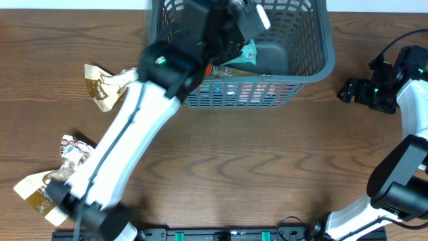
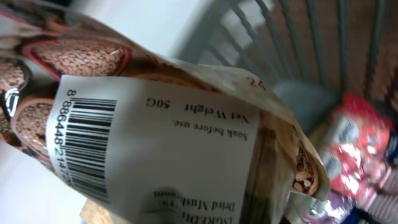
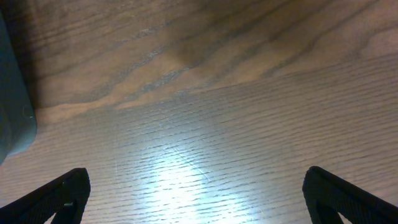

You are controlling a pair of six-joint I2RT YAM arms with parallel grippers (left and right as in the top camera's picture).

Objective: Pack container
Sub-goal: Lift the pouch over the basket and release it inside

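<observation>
Overhead, a packet (image 2: 186,124) is being gripped over the part-filled basket (image 1: 314,67) by the left end effector (image 1: 251,13), the right end effector (image 3: 199,194) gaping idle, while other packets (image 1: 100,84) are being left waiting on the bench (image 1: 254,154).

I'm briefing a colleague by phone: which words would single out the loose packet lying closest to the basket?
Find the dark grey basket at the table's far edge, then look left along the wood. The tan-and-cream packet lies there, beside the white left arm. The white packet and the other tan packet lie far nearer the front edge.
</observation>
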